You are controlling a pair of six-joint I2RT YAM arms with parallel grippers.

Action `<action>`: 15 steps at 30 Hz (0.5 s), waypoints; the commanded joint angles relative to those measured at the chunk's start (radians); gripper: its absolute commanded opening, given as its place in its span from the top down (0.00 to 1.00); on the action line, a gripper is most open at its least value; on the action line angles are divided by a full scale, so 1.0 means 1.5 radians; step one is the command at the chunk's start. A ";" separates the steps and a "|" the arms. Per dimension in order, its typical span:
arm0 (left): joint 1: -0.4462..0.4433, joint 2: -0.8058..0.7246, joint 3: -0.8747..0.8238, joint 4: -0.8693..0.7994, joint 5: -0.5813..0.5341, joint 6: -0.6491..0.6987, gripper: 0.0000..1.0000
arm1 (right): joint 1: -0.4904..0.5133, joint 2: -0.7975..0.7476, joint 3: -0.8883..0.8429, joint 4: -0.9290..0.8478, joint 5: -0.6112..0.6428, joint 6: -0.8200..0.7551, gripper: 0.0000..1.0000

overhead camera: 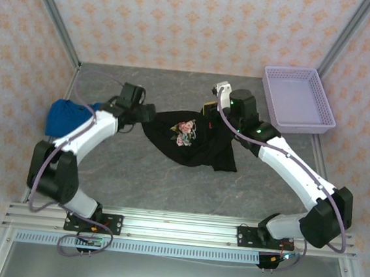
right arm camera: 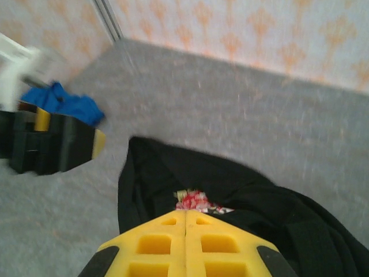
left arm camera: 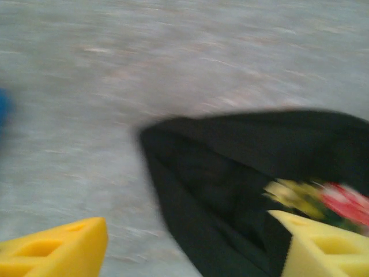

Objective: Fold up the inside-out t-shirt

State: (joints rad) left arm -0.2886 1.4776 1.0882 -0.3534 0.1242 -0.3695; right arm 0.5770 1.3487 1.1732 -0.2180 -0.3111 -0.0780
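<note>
The inside-out t-shirt (overhead camera: 201,143) lies bunched in the middle of the grey table, black, with a floral red-and-yellow patch (overhead camera: 185,132) on top. My left gripper (overhead camera: 149,114) is at the shirt's left corner. In the left wrist view it (left arm camera: 187,234) stands open, its yellow fingers (left arm camera: 63,245) wide apart, the black cloth (left arm camera: 230,173) lying loose between them. My right gripper (overhead camera: 214,110) is over the shirt's far right edge. Its yellow fingers (right arm camera: 185,212) are pressed together high above the cloth (right arm camera: 155,173); whether any cloth is pinched is hidden.
A bright blue garment (overhead camera: 66,117) lies crumpled at the left, behind the left arm. A lilac basket (overhead camera: 290,71) stands at the back right. Bare tabletop (overhead camera: 167,183) stretches in front of the shirt.
</note>
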 commanded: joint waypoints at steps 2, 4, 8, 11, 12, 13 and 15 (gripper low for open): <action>-0.068 0.000 -0.046 0.174 0.197 0.002 0.16 | 0.000 -0.018 -0.003 0.000 0.003 0.002 1.00; -0.098 0.038 -0.034 0.184 0.224 0.023 0.16 | -0.001 -0.021 -0.006 -0.002 0.006 0.000 1.00; -0.126 0.127 0.039 0.155 0.258 0.043 0.18 | -0.001 -0.028 -0.012 -0.008 0.016 -0.002 1.00; -0.136 0.183 0.088 0.139 0.280 0.044 0.22 | -0.001 -0.036 -0.018 -0.008 0.025 -0.003 1.00; -0.138 0.201 0.105 0.139 0.291 0.043 0.24 | -0.001 -0.037 -0.018 -0.011 0.028 -0.002 1.00; -0.139 0.215 0.118 0.140 0.297 0.037 0.27 | -0.001 -0.038 -0.019 -0.012 0.031 -0.003 1.00; -0.144 0.250 0.154 0.135 0.299 0.028 0.39 | -0.001 -0.040 -0.021 -0.017 0.041 -0.006 1.00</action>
State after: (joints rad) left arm -0.4919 1.8248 1.2377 -0.1520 0.5224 -0.3321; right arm 0.5770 1.3262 1.1477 -0.2474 -0.2848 -0.0788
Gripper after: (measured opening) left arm 0.627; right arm 0.046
